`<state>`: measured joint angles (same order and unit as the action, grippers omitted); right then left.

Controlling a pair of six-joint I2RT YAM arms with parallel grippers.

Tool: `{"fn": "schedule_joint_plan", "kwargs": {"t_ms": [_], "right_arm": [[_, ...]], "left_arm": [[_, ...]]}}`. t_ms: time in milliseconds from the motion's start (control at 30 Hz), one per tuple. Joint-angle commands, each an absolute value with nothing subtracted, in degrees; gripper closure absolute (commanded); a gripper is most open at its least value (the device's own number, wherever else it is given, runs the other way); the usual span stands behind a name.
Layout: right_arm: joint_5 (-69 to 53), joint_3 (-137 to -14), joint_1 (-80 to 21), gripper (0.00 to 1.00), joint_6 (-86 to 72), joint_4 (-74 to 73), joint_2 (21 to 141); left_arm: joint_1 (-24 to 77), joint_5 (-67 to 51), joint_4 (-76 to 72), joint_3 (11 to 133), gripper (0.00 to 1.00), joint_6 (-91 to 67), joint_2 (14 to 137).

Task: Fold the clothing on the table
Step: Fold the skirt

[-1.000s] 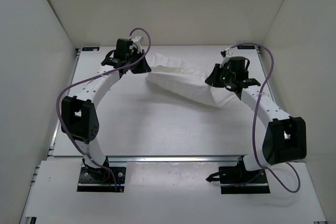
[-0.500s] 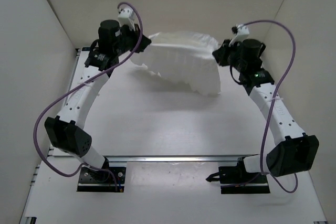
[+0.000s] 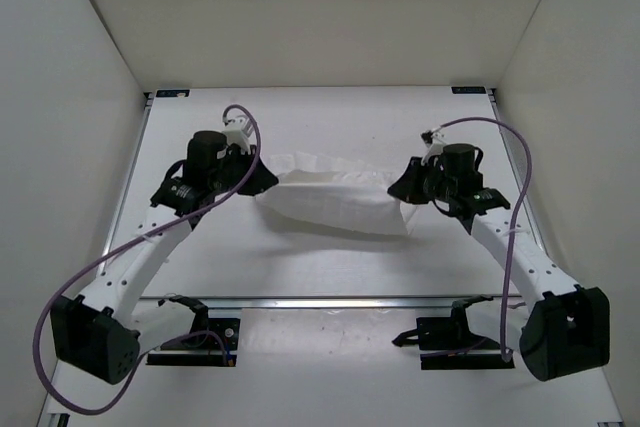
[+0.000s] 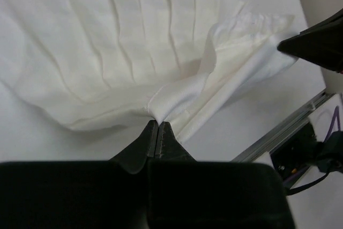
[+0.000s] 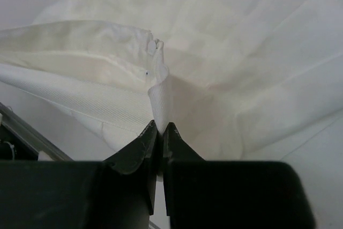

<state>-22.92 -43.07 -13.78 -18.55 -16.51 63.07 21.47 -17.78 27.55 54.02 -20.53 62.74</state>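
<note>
Left gripper (image 3: 262,179) clamped tight on left end of clothing (image 3: 330,199); right gripper (image 3: 401,187) clamped tight on right end. One garment: white, thin, creased in ribs, stretched between both grippers, low over middle of bench (image 3: 300,122); contact with surface unclear. Two arms, two purple cables (image 3: 60,307). Bench matte white. Metal rail (image 3: 320,300) along near edge. White walls (image 3: 60,97) around.

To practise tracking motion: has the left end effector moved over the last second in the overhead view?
Yes. The left end effector, shut on the clothing, has come away from the back wall toward the near metal rail.
</note>
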Motion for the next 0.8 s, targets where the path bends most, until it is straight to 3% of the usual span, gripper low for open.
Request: {"fn": "schedule_joint_plan", "kwargs": {"t_ms": [0, 267, 367, 400, 433, 467, 533, 567, 700, 767], "right_arm": [[-19.4, -48.6, -8.3, 1.0, -15.7, -15.2, 67.7], [-22.1, -56.9, -5.8, 0.99, -14.2, -11.7, 85.7], [-23.6, -59.0, -6.2, 0.78, -13.6, -12.2, 90.6], [-23.6, -59.4, -6.5, 0.54, -13.4, -12.7, 90.5], [-23.2, -59.8, -6.9, 0.43, -12.8, -13.9, 90.5], [-21.2, -59.9, -7.3, 0.31, -12.8, -14.8, 89.8], [-21.1, -59.7, -6.9, 0.13, -12.7, -15.6, 88.7], [-21.2, -60.2, -6.4, 0.07, -13.2, -16.2, 86.9], [-20.9, -59.4, -4.2, 0.06, -12.6, -18.8, 81.9], [-22.3, -57.8, -4.1, 0.11, -12.7, -18.6, 78.3]], "left_arm": [[18.4, -13.7, 22.8, 60.5, 1.0, -21.4, 68.4], [15.3, -12.2, 16.8, 70.5, 1.0, -27.9, 93.1], [14.2, -11.9, 17.8, 72.4, 0.85, -27.2, 97.5], [14.4, -12.0, 18.4, 73.6, 0.62, -26.8, 97.9], [14.7, -11.5, 19.2, 74.2, 0.33, -26.4, 98.5], [14.5, -10.6, 19.9, 75.0, 0.12, -25.5, 98.4], [14.7, -9.2, 22.0, 78.3, 0.01, -24.3, 98.7], [14.2, -9.5, 22.9, 79.1, 0.01, -23.8, 98.3], [13.0, -15.3, 22.5, 79.5, 0.05, -23.2, 93.7], [14.5, -16.8, 22.9, 78.2, 0.26, -22.9, 91.6]]}}
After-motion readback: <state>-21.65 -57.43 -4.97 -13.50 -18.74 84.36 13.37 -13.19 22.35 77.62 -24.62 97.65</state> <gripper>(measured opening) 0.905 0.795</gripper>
